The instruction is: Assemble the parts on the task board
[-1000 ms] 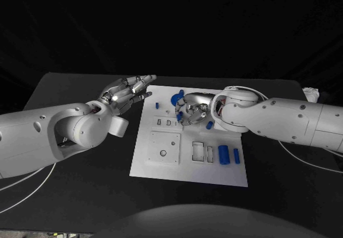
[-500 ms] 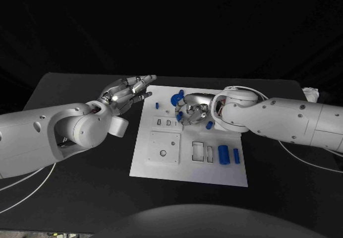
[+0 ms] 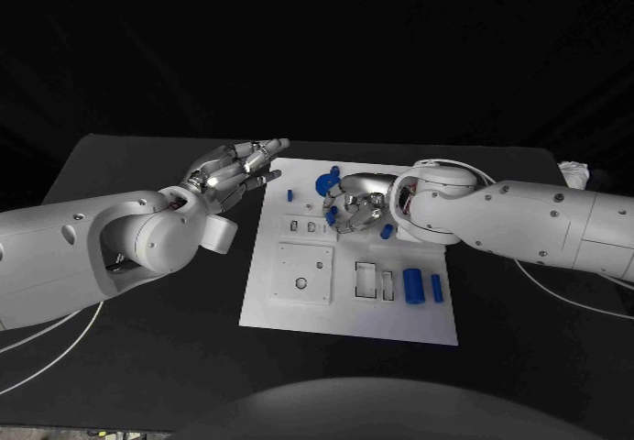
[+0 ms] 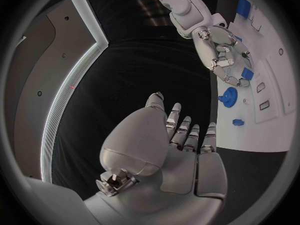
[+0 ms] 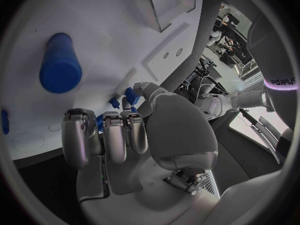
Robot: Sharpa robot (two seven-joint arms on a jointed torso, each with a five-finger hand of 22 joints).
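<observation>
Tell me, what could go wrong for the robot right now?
The right hand curls over the task board among small blue parts; it might bump one loose. Its fingers hide what is under them, so a part could slip unnoticed. The left hand hovers beside the board and couldn't steady it if it slid.

Almost no change seen.
Right hand (image 3: 355,205) is shifted very slightly over the task board (image 3: 346,316); possibly its fingers are curled a touch tighter.
</observation>
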